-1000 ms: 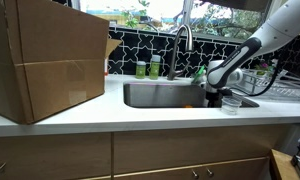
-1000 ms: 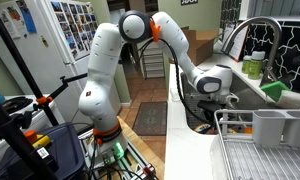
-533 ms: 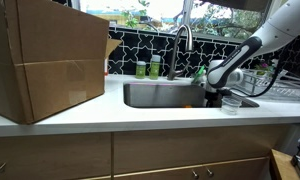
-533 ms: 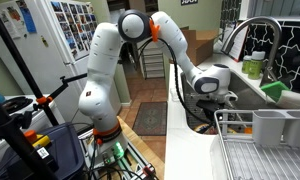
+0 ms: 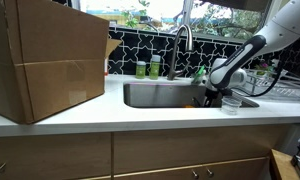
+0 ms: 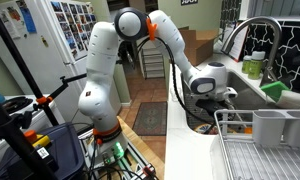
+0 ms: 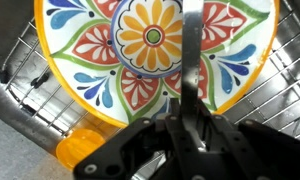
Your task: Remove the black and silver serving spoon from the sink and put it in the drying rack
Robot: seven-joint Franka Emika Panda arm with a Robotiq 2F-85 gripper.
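Note:
In the wrist view my gripper (image 7: 190, 122) is shut on the black and silver serving spoon (image 7: 191, 50). The spoon's handle runs up across a colourful flower-patterned plate (image 7: 140, 45) lying on the wire grid in the sink. In both exterior views the gripper (image 5: 212, 96) hangs low at the sink's end nearest the drying rack, and it also shows at the counter edge (image 6: 210, 95). The spoon itself is not visible in the exterior views. The drying rack (image 5: 275, 88) stands on the counter beside the sink, seen close up as a grey wire rack (image 6: 260, 145).
A steel sink (image 5: 155, 95) with a tall faucet (image 5: 182, 45). Green bottles (image 5: 148, 68) stand behind it. A large cardboard box (image 5: 45, 60) fills the counter on the far side. An orange object (image 7: 75, 150) lies by the plate. A clear cup (image 5: 230, 103) stands on the counter.
The gripper has shifted slightly toward the rack side and a little upward over the sink; the rest is unchanged.

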